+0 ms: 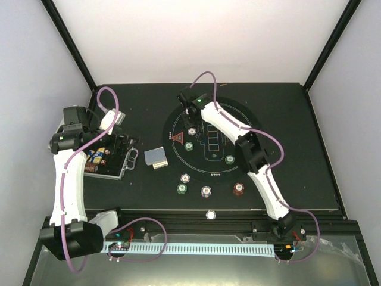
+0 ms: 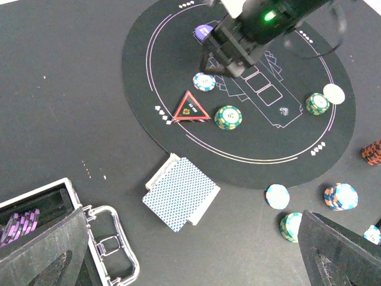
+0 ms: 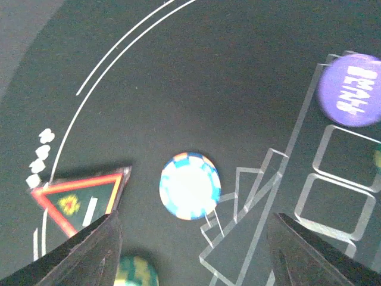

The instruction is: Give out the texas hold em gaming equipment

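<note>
Blue-and-white striped chip [image 3: 190, 193] lies flat on the black round mat [image 2: 178, 36], face up. It sits just beside the red triangle marker [image 3: 77, 205] but apart from it, and well apart from the purple button disc [image 3: 351, 89]. Your right gripper [image 3: 194, 229] hangs over it with jaws spread. The chip is free between them and neither finger touches it.

I'd read this as the drop-off end of 1 chip placement. Next move calls for a straight lift, no sideways drift, so neither finger clips the chip or the marker. Then go for another piece, prob. 1 of the loose chip stacks [image 2: 340, 196] off the mat's near side.

Orientation: the chip is round, so it has no long axis and no heading, and any approach angle works. The marker does point: 1 tip aims up-frame in the left wrist view.

Your left gripper [image 2: 190, 262] is spread wide and holds nothing, over the silver case [image 2: 101, 238]. The card deck [image 2: 180, 193] lies between case and mat. Can't tell its long axis.
</note>
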